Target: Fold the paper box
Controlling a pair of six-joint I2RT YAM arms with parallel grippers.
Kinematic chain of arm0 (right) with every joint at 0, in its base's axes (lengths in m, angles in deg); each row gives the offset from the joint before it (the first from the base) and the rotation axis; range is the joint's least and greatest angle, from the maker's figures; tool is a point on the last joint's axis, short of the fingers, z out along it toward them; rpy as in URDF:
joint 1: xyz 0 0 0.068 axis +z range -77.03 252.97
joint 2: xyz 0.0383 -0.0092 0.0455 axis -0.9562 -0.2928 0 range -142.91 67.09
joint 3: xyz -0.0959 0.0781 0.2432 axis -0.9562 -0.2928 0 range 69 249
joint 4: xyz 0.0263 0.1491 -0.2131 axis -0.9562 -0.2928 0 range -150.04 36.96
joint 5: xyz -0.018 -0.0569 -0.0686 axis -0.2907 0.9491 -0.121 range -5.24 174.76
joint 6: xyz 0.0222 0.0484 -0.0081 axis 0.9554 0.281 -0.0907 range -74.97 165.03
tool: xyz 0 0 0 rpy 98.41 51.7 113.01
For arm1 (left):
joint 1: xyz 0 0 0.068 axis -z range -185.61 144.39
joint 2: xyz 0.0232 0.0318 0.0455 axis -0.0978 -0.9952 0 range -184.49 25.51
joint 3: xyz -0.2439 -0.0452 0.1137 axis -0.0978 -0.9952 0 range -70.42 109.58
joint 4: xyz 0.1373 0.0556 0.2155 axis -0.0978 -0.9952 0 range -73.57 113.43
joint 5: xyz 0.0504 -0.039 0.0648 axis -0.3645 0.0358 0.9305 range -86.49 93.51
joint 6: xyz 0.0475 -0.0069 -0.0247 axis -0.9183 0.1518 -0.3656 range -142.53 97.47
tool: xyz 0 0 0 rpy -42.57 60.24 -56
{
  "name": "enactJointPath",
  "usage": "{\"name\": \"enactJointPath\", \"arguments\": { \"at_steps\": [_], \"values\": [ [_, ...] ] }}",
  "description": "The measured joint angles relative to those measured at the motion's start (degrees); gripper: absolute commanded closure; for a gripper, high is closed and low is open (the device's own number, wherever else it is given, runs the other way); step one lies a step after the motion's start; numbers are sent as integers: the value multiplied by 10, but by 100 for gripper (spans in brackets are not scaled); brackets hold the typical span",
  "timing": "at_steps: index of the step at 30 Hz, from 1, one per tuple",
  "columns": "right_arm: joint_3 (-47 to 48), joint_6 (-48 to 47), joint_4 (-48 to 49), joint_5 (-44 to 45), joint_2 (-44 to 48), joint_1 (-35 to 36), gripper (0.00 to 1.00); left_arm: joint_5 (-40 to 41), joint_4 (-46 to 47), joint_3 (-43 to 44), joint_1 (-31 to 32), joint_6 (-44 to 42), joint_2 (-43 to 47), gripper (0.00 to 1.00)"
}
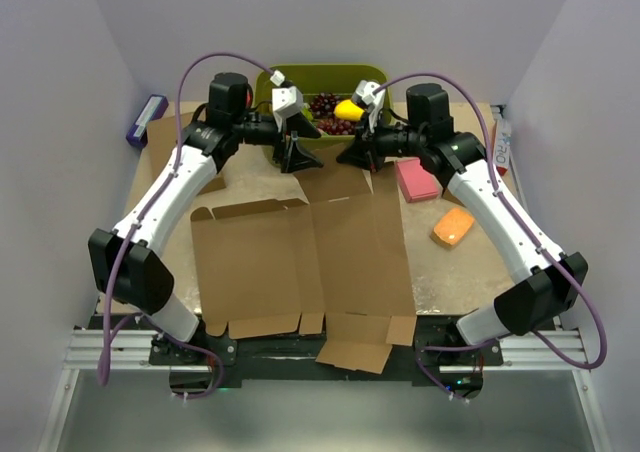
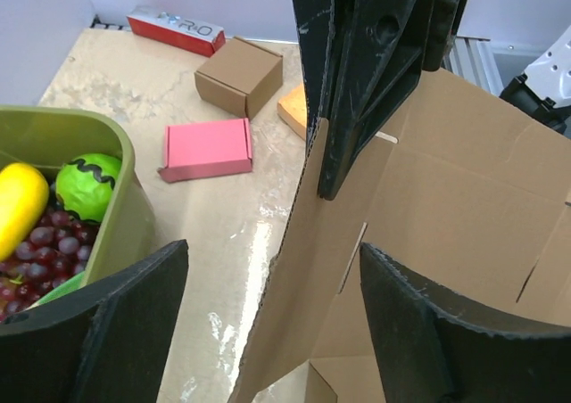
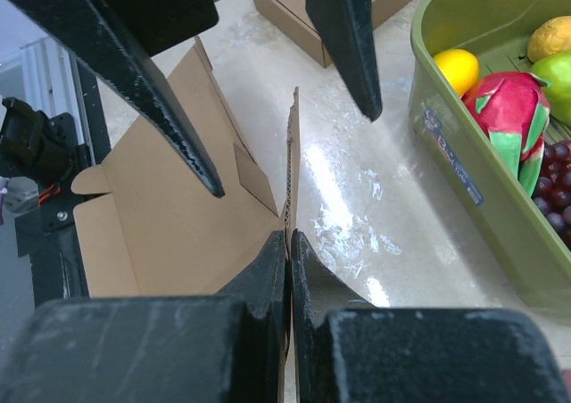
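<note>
The table [image 1: 450, 272] carries everything, and the paper box [image 1: 300, 262] is the largest thing on it. The box lies unfolded in the middle, between the two arms, and its near flaps reach over the table's near edge. Its far flap, on the right side, is lifted and stands on its edge.

Behind the box there is a green bin [image 1: 320, 77] against the back wall, with dark grapes [image 1: 325, 107] and a yellow fruit [image 1: 348, 109] inside.

The right gripper [image 3: 288, 242] is at the far end of the box. Its jaws are closed and pinch the edge of the standing flap. The left gripper [image 2: 268, 332] is just beside it, facing it. Its jaws are spread wide, one on each side of the same flap, and I cannot tell if they touch it.

To the right of the box lie a pink box [image 1: 417, 180] and, nearer, a small orange object [image 1: 453, 226]. A small cardboard cube [image 2: 239, 76] stands near them.
</note>
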Motion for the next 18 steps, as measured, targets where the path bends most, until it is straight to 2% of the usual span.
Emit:
{"name": "enactJointPath", "arguments": {
  "at_steps": [4, 5, 6, 10, 11, 13, 14, 16, 18],
  "values": [
    [0, -2, 0, 0, 0, 0, 100, -7, -12, 0, 0, -5, -4, 33],
    [0, -2, 0, 0, 0, 0, 100, -10, -14, 0, 0, -6, -4, 41],
    [0, -2, 0, 0, 0, 0, 100, -12, -15, 0, 0, -6, -5, 44],
    [0, -2, 0, -1, 0, 0, 100, -17, -15, 0, 2, -8, -15, 49],
    [0, -2, 0, -2, 0, 0, 100, -22, -15, -1, 6, -8, -23, 57],
    [0, -3, 0, -2, 0, 0, 100, -23, -16, -1, 8, -6, -27, 64],
    [0, -3, 0, -2, 0, 0, 100, -25, -17, -1, 10, -6, -29, 72],
    [0, -4, 0, -3, 0, 0, 100, -25, -17, -2, 13, -6, -31, 80],
    [0, -6, 0, -4, 0, 0, 100, -27, -17, -3, 14, -7, -31, 93]
  ]
}}
